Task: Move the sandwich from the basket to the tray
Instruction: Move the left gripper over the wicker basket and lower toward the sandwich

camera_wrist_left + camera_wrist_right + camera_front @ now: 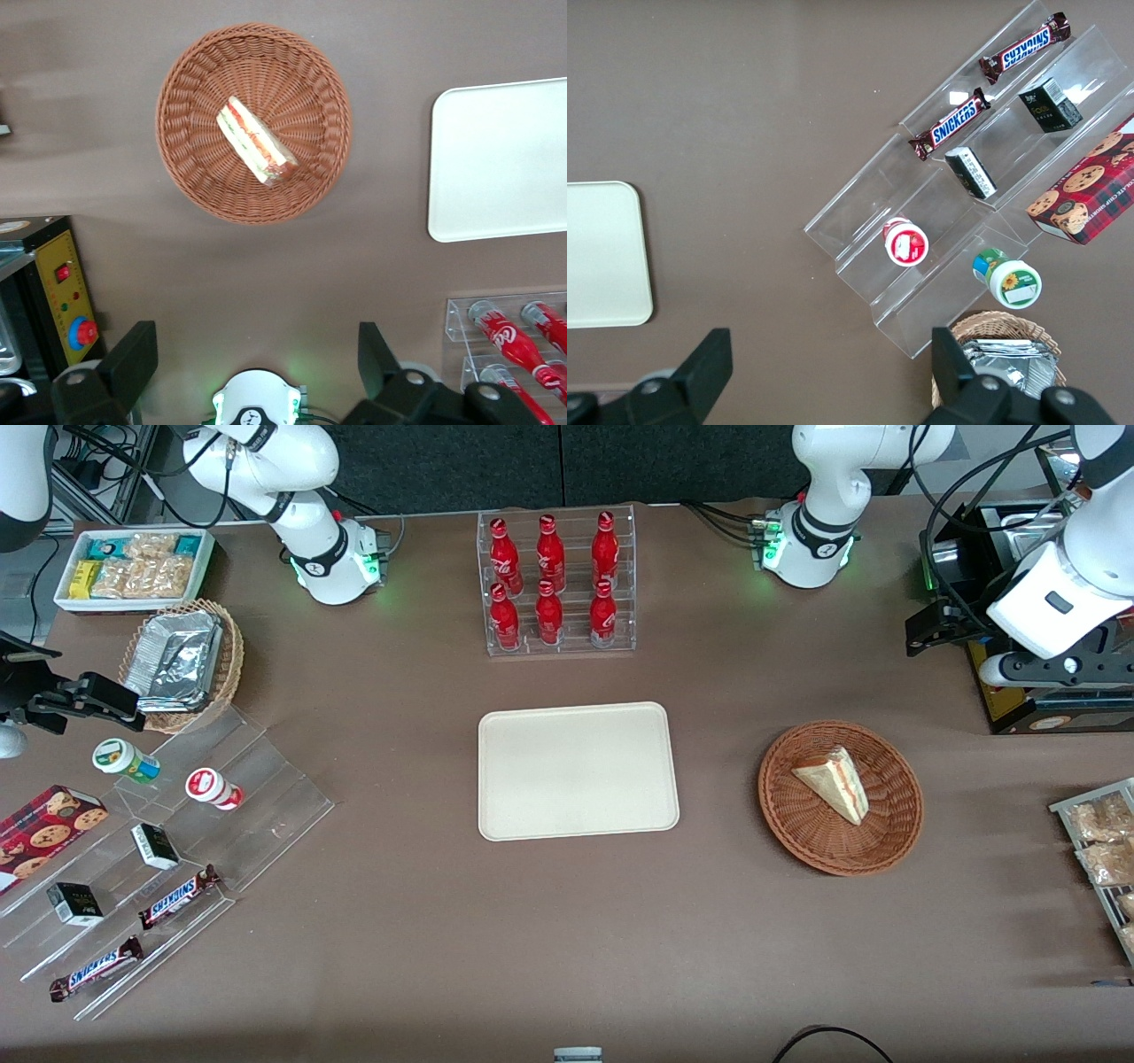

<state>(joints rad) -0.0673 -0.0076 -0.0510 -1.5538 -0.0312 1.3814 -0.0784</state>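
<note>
Sandwich (834, 782) lying on its side inside the round reddish-brown basket (895, 828), filling edge exposed; cream tray (578, 771) bare, beside the basket and apart from it; rack of red bottles (554, 583) farther from the front camera; gripper (257, 372) raised above the table near the basket, fingers spread apart, holding nothing.

Gripper (257, 367) fingers only partly in frame, bases cut by wrist-view edge. Tray (500, 159) cropped at frame edge. Bottle rack (514, 345) partly cropped. Sandwich (833, 781) filling too small to identify.
</note>
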